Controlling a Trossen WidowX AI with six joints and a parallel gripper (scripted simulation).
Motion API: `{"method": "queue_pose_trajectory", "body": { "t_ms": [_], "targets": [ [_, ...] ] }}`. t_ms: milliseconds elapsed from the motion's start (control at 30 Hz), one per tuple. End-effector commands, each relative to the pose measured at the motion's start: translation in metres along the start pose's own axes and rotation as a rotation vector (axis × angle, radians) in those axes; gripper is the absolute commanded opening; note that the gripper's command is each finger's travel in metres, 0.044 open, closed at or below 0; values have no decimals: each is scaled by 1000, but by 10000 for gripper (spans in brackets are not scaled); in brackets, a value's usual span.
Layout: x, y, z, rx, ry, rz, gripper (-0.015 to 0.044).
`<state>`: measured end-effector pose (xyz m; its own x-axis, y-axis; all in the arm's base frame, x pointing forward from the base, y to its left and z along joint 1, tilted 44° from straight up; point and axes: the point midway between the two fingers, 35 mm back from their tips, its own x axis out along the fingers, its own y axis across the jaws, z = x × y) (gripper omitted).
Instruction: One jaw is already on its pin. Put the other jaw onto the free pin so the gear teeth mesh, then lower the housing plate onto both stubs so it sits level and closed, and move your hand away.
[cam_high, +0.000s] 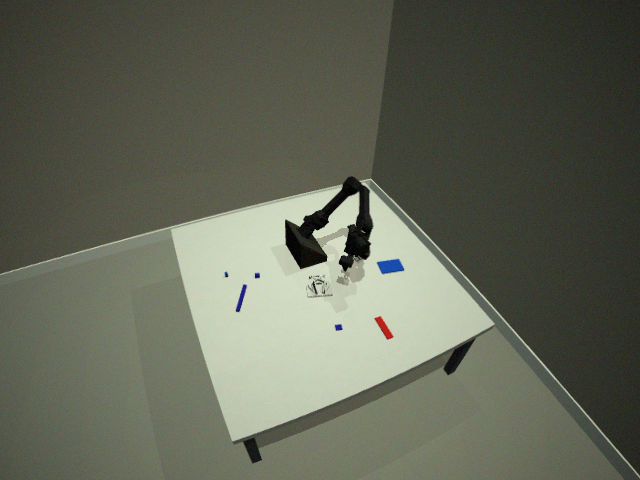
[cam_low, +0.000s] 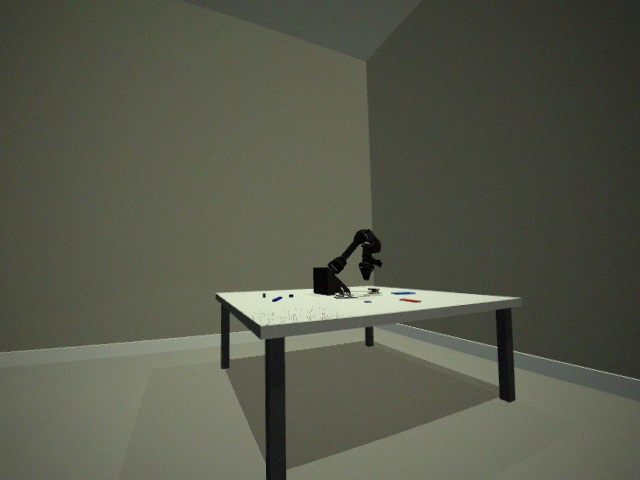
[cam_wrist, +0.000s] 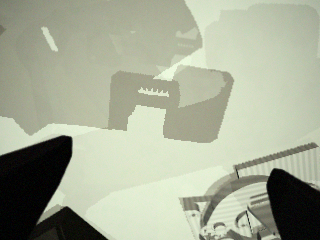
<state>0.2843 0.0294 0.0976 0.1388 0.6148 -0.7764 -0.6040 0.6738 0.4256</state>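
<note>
- The table (cam_high: 289, 361) (cam_low: 392, 315) is standing on dark legs, carrying every item below.
- The blue plate (cam_high: 390, 266) (cam_low: 403, 292) is lying flat near the red bar (cam_high: 383, 327) (cam_low: 409, 300).
- The navy rod (cam_high: 241, 298) (cam_low: 277, 299) is resting near two small blue blocks.
- A third block (cam_high: 338, 327) (cam_low: 367, 301) is sitting apart, nearer the red bar.
- The pale mechanism (cam_high: 318, 286) (cam_low: 345, 296) (cam_wrist: 240, 205) is resting between rod and plate.
</note>
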Motion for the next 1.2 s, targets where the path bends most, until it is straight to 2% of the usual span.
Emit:
{"method": "queue_pose_trajectory", "body": {
  "t_ms": [0, 800, 1167],
  "targets": [
    [-2, 20, 6, -98, -4, 7, 440],
    [-17, 130, 20, -677, -54, 31, 440],
    [-24, 163, 14, -855, -81, 44, 440]
  ]
}}
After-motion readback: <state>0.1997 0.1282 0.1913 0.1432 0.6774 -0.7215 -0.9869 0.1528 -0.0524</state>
